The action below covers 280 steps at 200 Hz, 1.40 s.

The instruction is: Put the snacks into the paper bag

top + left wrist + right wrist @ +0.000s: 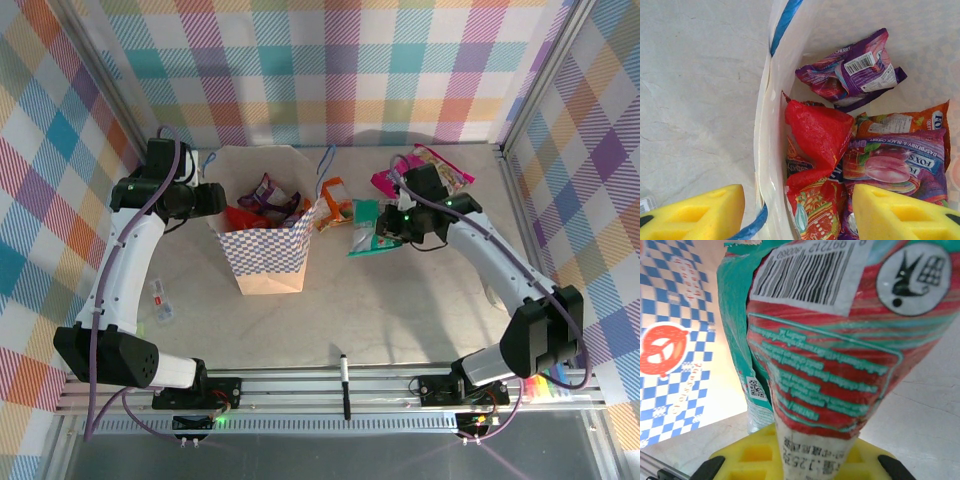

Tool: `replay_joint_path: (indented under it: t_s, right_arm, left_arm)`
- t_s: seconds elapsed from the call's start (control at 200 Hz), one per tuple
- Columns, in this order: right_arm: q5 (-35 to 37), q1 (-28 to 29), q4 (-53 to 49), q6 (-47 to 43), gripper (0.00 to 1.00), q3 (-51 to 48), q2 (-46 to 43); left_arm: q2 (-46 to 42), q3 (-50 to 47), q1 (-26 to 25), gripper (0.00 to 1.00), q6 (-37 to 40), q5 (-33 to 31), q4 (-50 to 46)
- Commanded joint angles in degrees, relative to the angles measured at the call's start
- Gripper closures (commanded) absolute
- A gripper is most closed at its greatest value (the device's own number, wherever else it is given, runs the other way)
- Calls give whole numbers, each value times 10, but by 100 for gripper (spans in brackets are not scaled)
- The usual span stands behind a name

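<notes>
The paper bag (262, 250) stands open at centre left, with several snacks inside: a purple packet (850, 70), a red one (817, 132), an orange one (900, 122) and a purple Fox's packet (890, 165). My left gripper (215, 198) is open at the bag's left rim. It straddles the bag wall (767, 150), one yellow finger (695, 215) outside and the other inside. My right gripper (395, 222) is shut on the sealed end of a teal-and-red packet (830, 355), just right of the bag (670, 340). An orange packet (335, 203) and a pink packet (425, 170) lie on the table.
A black marker pen (344, 380) lies near the front rail. A small clear wrapper (160, 300) sits by the left arm. The bag's blue cord handle (785, 20) hangs over its rim. Checked walls close in the table on three sides.
</notes>
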Motion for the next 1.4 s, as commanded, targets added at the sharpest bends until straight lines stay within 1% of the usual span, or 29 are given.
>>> replay_joint_path:
  t_s: [0.0,0.23,0.605,0.95,1.09,1.195,1.395]
  right_arm:
    - [-9,1,-10,-21,88,42,-33]
    - [15,2,-22,-19,90,69,-62]
    - [13,2,-44,-32,90,129,-91]
    - [-46,2,4,-19,89,192,-95]
    - [-67,5,4,-18,89,224,-81]
    - [-84,15,7,-19,89,253,-68]
    - [-88,47,2,-42,89,322,-34]
  left_arm:
    - [-3,24,-3,41,-11,-12,-9]
    - [-6,30,-3,41,-18,0,-7]
    - [-2,31,-3,41,-18,9,1]
    - [-11,33,-4,41,-29,32,9]
    - [-15,36,-3,41,-27,22,7]
    - [-16,36,-4,41,-26,16,5]
    - [-14,31,-3,41,-26,18,7]
